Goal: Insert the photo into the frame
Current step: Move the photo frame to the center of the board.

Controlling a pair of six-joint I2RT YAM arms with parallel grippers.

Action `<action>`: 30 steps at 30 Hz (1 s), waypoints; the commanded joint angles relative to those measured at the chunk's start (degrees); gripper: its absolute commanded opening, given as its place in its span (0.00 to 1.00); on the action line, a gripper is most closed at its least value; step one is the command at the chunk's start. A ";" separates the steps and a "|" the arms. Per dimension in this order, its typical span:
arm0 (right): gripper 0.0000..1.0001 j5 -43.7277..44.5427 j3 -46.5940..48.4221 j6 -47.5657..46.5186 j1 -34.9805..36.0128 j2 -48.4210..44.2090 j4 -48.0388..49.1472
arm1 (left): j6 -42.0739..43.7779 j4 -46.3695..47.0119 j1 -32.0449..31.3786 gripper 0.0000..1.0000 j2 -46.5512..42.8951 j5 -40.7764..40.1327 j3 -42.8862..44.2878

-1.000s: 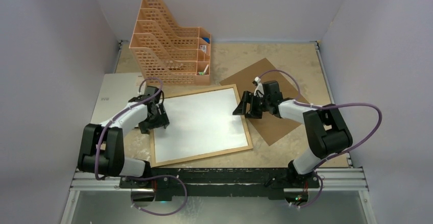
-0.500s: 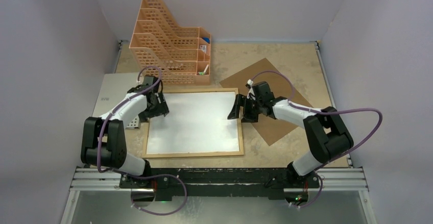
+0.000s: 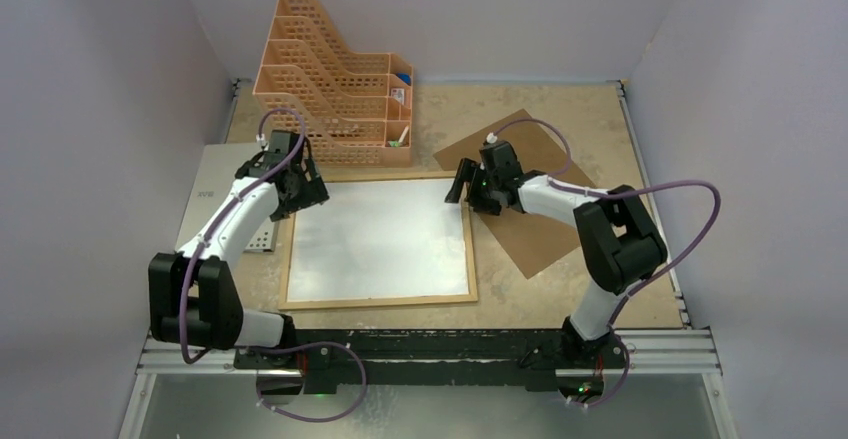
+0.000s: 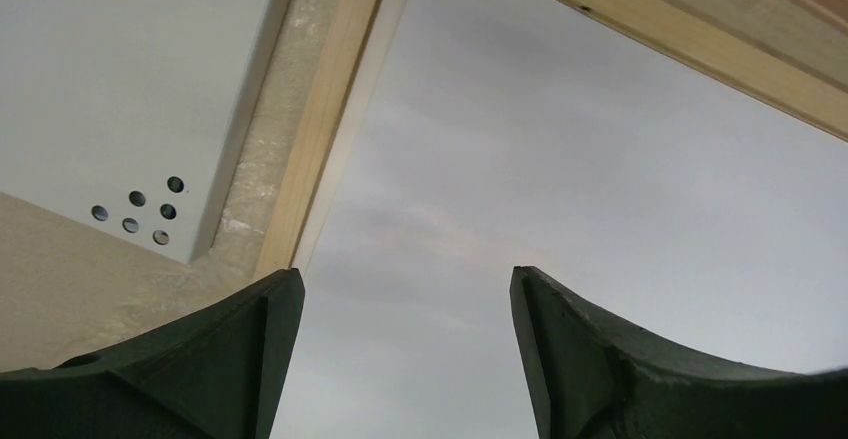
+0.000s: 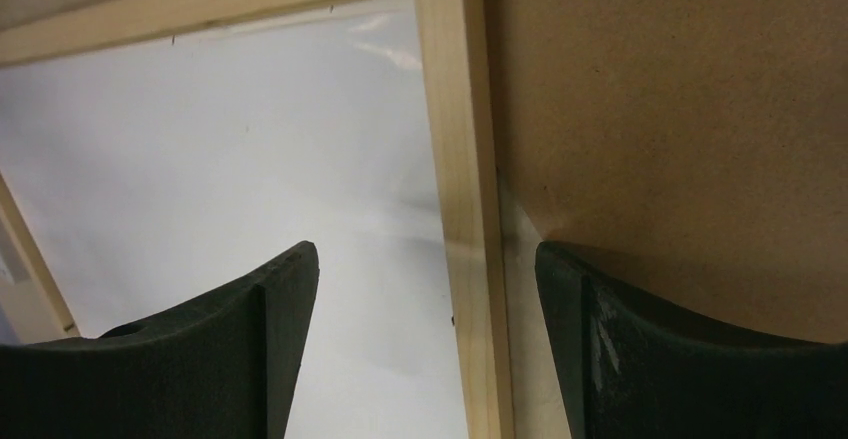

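Frame: the frame lies flat on the counter, its long rails running left to right
Photo: the photo lies inside the frame, plain white back up, filling it nearly rail to rail; in the left wrist view a thin paler strip runs between its edge and the frame's left rail
Left claw: the left claw is over the frame's far-left corner; its jaws stand wide with nothing between them; one finger is above the left rail, the other above the photo's white back; whether either touches I cannot tell
Right claw: the right claw is over the frame's far-right corner; its jaws stand wide and hold nothing; they straddle the right rail, one finger over the photo, the other over the brown board
Brown board: just beside the frame's right rail, set at an angle to it
Grey perforated sheet: just left of the frame
Orange file organizer: beyond the frame's far rail, toward its left end
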 commanded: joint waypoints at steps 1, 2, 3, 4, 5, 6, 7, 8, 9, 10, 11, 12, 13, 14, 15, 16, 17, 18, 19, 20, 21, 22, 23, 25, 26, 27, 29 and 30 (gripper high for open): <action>0.83 16.38 4.80 -0.12 -1.88 5.12 -4.06 | 0.66 1.94 0.08 0.78 -1.98 5.66 3.37; 0.83 17.80 5.79 -0.38 -2.25 5.95 -4.80 | 0.61 2.35 0.01 0.78 -2.17 6.60 3.75; 0.83 19.29 6.65 -0.75 -2.53 6.77 -5.30 | 0.55 2.86 0.00 0.78 -2.37 7.31 4.08; 0.83 20.67 7.48 -1.12 -2.71 7.52 -5.72 | 0.58 3.46 0.00 0.78 -2.53 8.07 4.35; 0.84 22.22 8.41 -1.48 -2.96 8.38 -6.31 | 0.54 4.23 0.00 0.77 -2.75 9.02 4.66; 0.84 22.88 9.24 -1.69 -3.23 9.20 -6.47 | 0.80 5.17 0.00 0.77 -2.88 10.01 4.89; 0.84 23.15 10.11 -2.09 -3.51 9.90 -6.53 | 0.92 5.94 0.00 0.77 -2.98 10.98 5.14; 0.84 22.90 11.00 -2.34 -3.82 10.57 -6.41 | 1.08 6.91 0.00 0.77 -3.00 12.07 5.26; 0.84 22.23 11.95 -2.84 -4.07 11.00 -6.13 | 1.32 7.91 0.00 0.77 -2.93 12.83 5.42; 0.84 21.12 12.95 -3.65 -4.17 11.21 -5.61 | 1.42 8.81 0.00 0.77 -2.73 15.37 5.68; 0.84 20.08 13.97 -4.21 -4.20 11.10 -5.50 | 1.42 9.89 -0.07 0.77 -2.47 16.93 5.86; 0.84 18.64 15.63 -4.93 -4.27 10.95 -5.43 | 1.48 10.99 -0.13 0.77 -2.16 18.48 6.04; 0.84 16.23 16.98 -5.78 -4.40 10.59 -5.29 | 1.42 12.23 -0.10 0.77 -1.75 20.37 6.29; 0.84 14.19 18.19 -6.10 -4.71 9.99 -5.45 | 1.17 13.46 -0.16 0.77 -1.16 22.19 6.55; 0.84 12.39 19.30 -6.45 -5.06 8.92 -5.30 | 0.85 14.89 -0.34 0.77 -0.38 24.03 6.88; 0.84 10.64 20.10 -6.79 -5.69 7.82 -4.91 | 0.54 16.40 -0.78 0.77 0.43 25.46 7.22; 0.84 9.62 20.66 -6.80 -6.87 6.31 -4.38 | 0.10 17.86 -1.57 0.77 1.35 26.39 7.64; 0.84 8.69 21.13 -6.61 -8.29 5.31 -3.67 | -0.35 19.32 -2.50 0.77 2.18 26.80 8.14; 0.84 7.91 21.50 -6.77 -10.17 4.72 -2.71 | -0.87 20.76 -3.77 0.77 3.25 27.23 8.66; 0.84 7.62 22.22 -7.16 -12.28 4.68 -2.04 | -1.23 22.30 -5.20 0.77 4.31 27.57 9.19; 0.84 8.08 23.40 -7.94 -14.18 5.36 -1.78 | -1.51 23.75 -6.89 0.77 5.43 27.58 9.85; 0.84 8.75 25.16 -9.04 -16.37 6.45 -2.12 | -1.85 25.07 -8.84 0.77 6.78 27.54 10.60; 0.84 9.58 27.42 -10.29 -18.84 8.15 -3.04 | -2.03 26.58 -10.66 0.77 8.27 28.02 11.45; 0.84 12.33 31.53 -13.89 -21.65 11.74 -3.58 | -2.77 31.04 -14.22 0.77 11.98 30.23 12.82; 0.84 14.51 33.56 -15.42 -22.89 13.82 -3.86 | -3.37 33.21 -15.68 0.77 13.95 31.82 13.50; 0.84 16.78 35.54 -17.00 -24.18 15.60 -4.17 | -3.63 35.37 -17.77 0.77 16.92 33.53 14.60; 0.85 19.12 38.90 -19.21 -26.77 19.25 -4.42 | -3.36 36.51 -21.02 0.77 21.52 34.51 18.12; 0.85 19.45 40.48 -20.79 -28.46 21.35 -4.43 | -2.67 36.28 -22.65 0.77 24.08 35.00 20.38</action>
